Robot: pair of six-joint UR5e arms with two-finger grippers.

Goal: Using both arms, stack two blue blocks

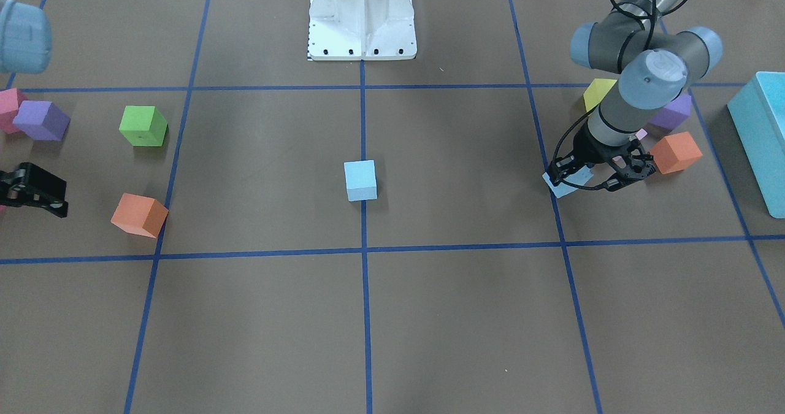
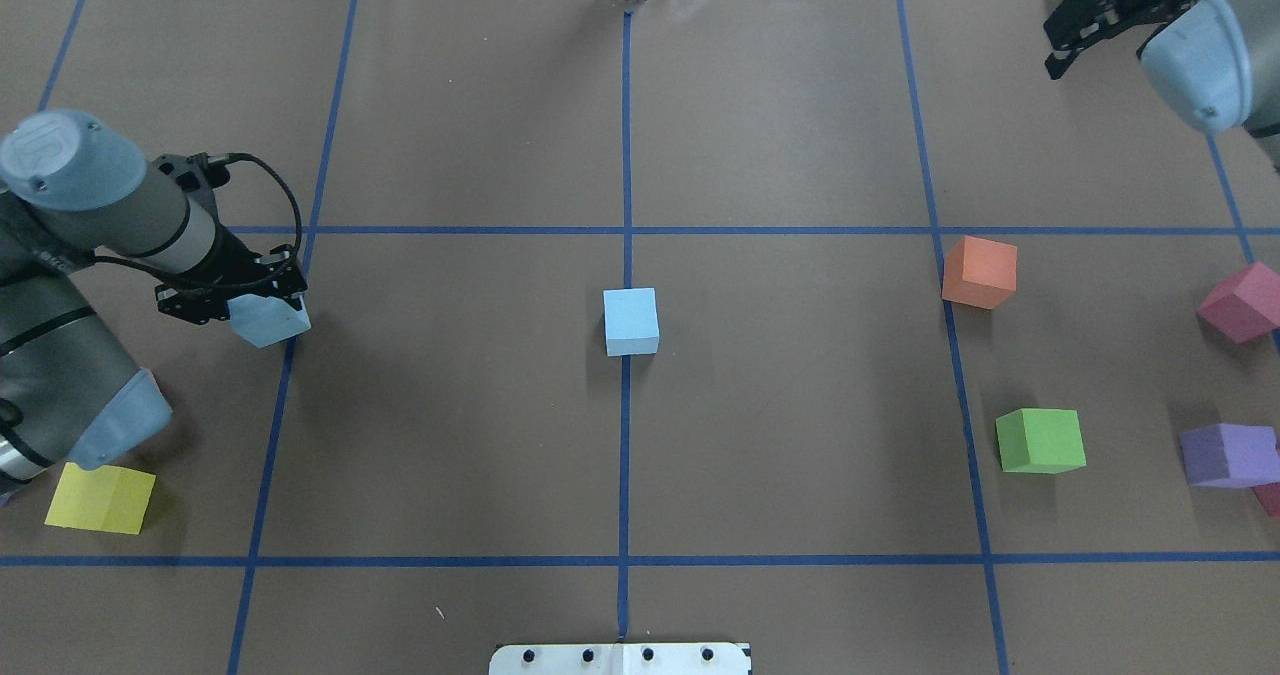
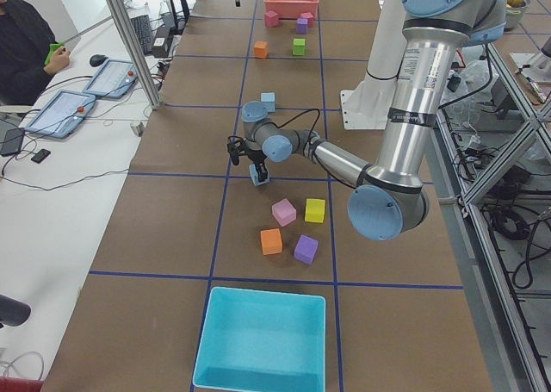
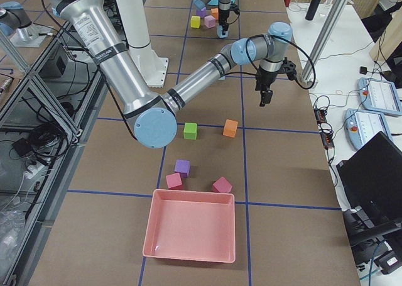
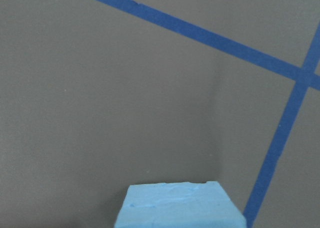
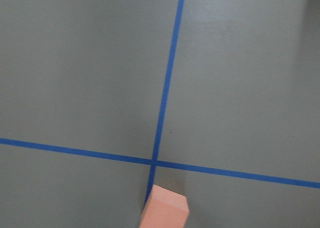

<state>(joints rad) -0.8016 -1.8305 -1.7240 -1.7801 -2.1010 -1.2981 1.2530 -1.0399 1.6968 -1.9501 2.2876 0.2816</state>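
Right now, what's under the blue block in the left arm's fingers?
Only brown table paper and a blue tape line show around the blue block; the spot directly beneath is covered.

Legible text, labels, numbers: none can be read in any view.
Light blue plastic joint cap of the left arm (image 2: 58, 158): a moulded mark is seen, illegible.

In the overhead view we see bare brown paper on every side of the middle blue block (image 2: 631, 321) at the frame's centre. The stretch from it to the left gripper (image 2: 262, 311), clamped on the held blue block (image 2: 272, 323) at mid left, lies open. Right of centre the orange cube (image 2: 980, 272) and green cube (image 2: 1041, 441) sit out of the way. The yellow cube (image 2: 100, 496) sits lower left.
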